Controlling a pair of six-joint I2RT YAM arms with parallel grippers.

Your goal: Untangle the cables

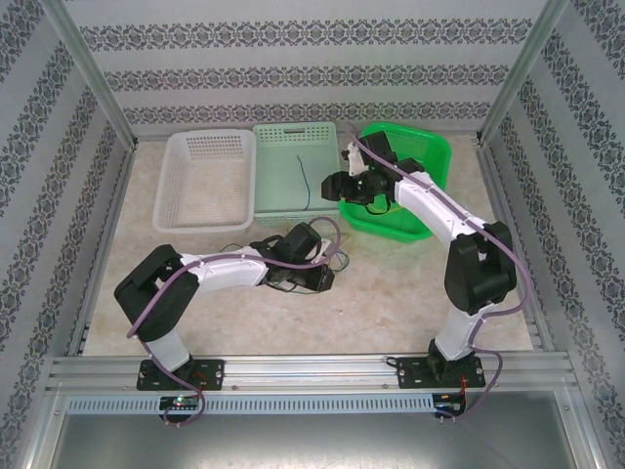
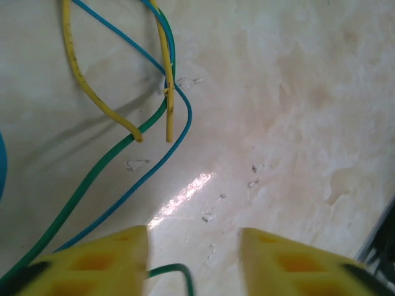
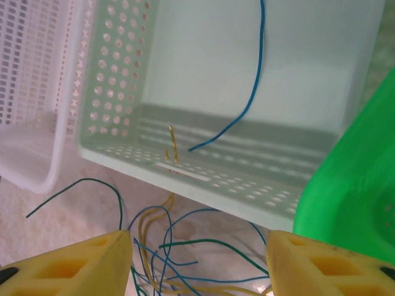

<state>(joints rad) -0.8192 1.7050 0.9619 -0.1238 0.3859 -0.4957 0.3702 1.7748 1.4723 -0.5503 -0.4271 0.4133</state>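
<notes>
The left gripper (image 2: 192, 246), spread around a green strand (image 2: 173, 269) of the cables (image 2: 168, 92) tangled on the counter (image 2: 296, 123), likely needs to pinch and pull it free, while the right gripper (image 3: 197, 246) hovers spread and empty.

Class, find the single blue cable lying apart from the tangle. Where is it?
In the right wrist view, the blue cable lies inside the pale green basket, which stands between the white basket and the bright green basket.

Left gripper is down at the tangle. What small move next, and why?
Probably close the left gripper on the green wire: a loop of it lies between the open fingers, and no other wire sits in that gap.
</notes>
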